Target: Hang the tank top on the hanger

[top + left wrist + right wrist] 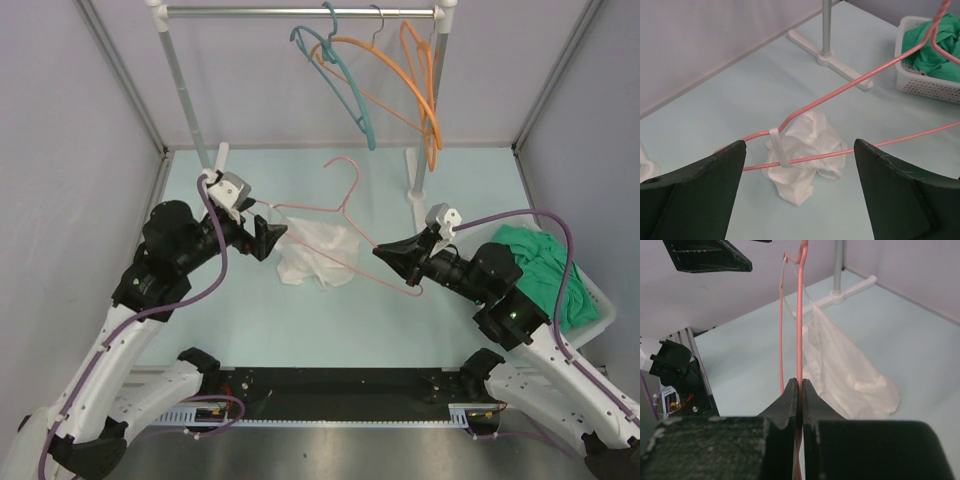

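Observation:
My right gripper (379, 252) (800, 384) is shut on the right shoulder of the pale pink hanger (310, 208) (860, 78) (800, 315) and holds it above the table. One strap of the white tank top (315, 255) (805, 160) (840, 365) is looped over the hanger's left shoulder. The rest of the top hangs crumpled down onto the table. My left gripper (276, 238) (800, 167) stands wide open just left of the hanger's left end, with nothing between its fingers (710, 175).
A rail at the back carries a teal hanger (350, 90) and orange hangers (428, 90); its white foot (418, 195) (827, 57) stands behind the hanger. A white basket (600, 300) (920, 85) with a green garment (540, 270) sits at the right edge.

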